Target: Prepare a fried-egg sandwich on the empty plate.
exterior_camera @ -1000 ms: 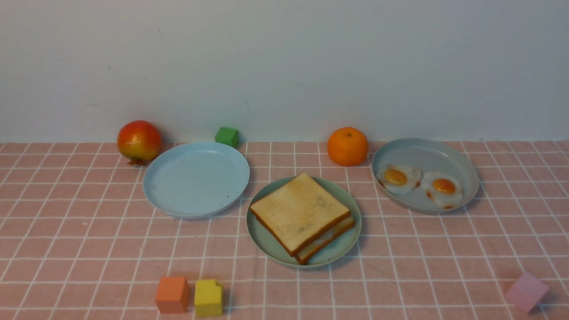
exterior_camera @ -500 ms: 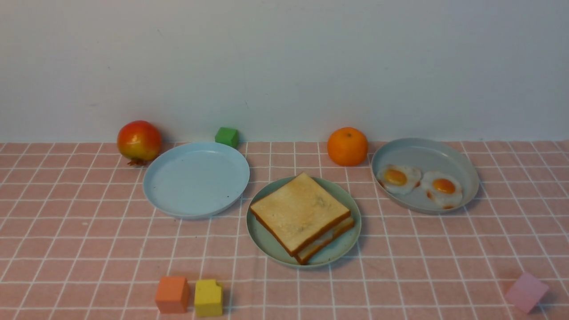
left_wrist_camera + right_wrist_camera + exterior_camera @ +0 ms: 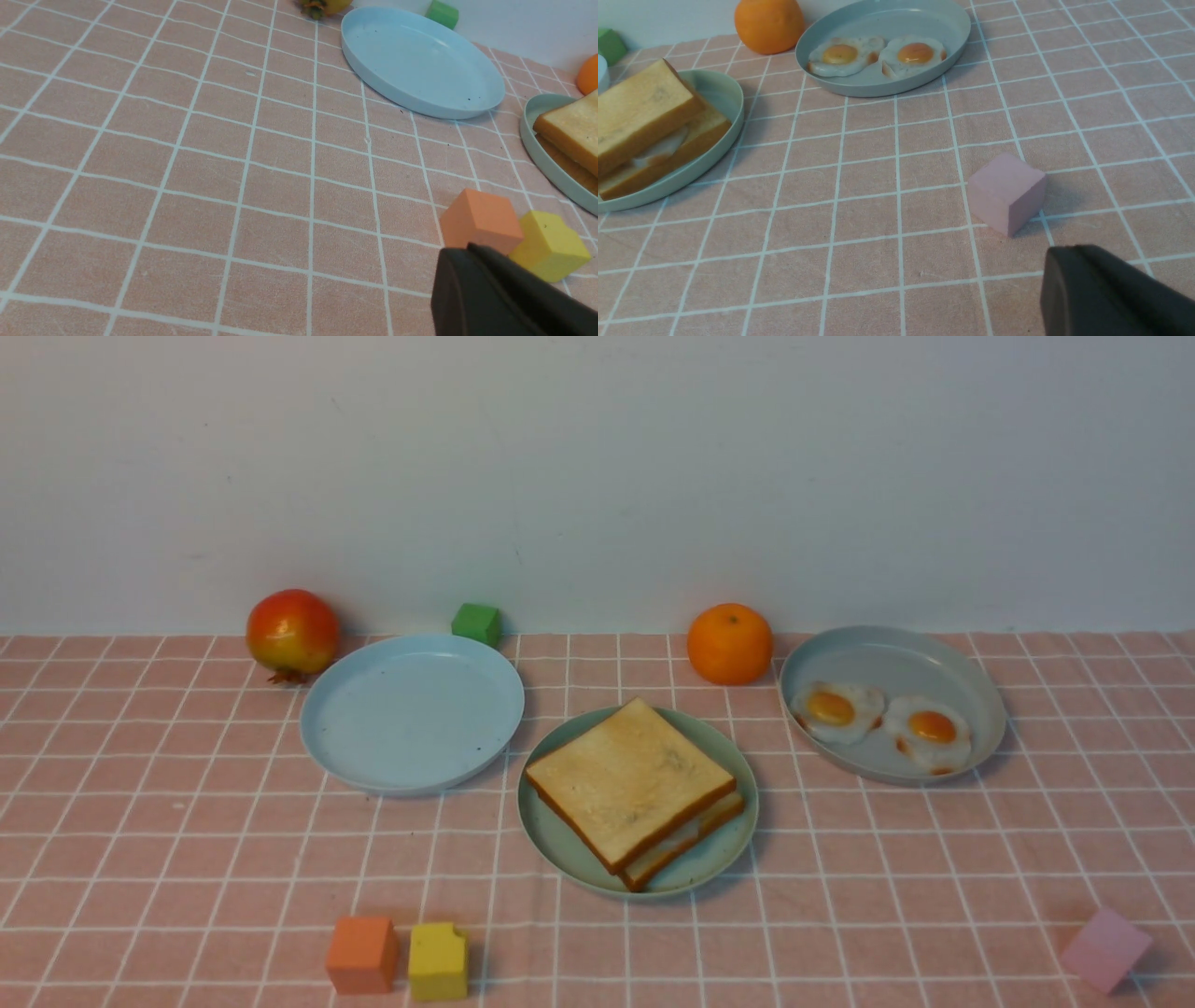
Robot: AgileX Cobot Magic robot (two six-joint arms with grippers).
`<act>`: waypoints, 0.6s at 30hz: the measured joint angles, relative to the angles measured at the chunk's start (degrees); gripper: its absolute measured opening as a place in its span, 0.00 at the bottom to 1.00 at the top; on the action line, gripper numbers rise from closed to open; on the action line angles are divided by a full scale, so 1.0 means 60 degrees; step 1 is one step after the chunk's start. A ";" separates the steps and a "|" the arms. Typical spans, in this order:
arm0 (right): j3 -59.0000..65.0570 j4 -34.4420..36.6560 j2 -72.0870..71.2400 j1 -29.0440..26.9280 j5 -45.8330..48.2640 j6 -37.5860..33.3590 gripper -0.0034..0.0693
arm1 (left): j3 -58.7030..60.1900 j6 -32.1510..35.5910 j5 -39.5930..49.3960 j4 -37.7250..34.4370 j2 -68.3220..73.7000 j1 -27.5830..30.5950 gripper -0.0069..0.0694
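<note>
On mint plate (image 3: pixel 560 840): sandwich (image 3: pixel 633 790), well clear of both fingers (image 3: pixel 495 289).

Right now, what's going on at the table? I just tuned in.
Nothing is being handled. The fried-egg sandwich sits assembled on the mint-green plate, a white egg layer showing between its two toast slices. Two more fried eggs lie in the grey-blue dish, and the pale blue plate holds nothing. Neither arm shows in the front view; both jaws are shut and hold nothing.
</note>
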 joint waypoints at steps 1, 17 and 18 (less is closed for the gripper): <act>0.0000 0.0000 0.0000 0.0000 0.0000 0.0000 0.10 | 0.0000 0.0000 0.0000 0.0000 0.0000 0.0000 0.11; 0.0008 0.0000 0.0000 0.0000 -0.0011 0.0000 0.14 | -0.0007 0.0000 0.0001 -0.0003 0.0000 0.0000 0.11; 0.0008 0.0000 0.0000 0.0000 -0.0011 0.0000 0.14 | -0.0007 0.0000 0.0001 -0.0003 0.0000 0.0000 0.11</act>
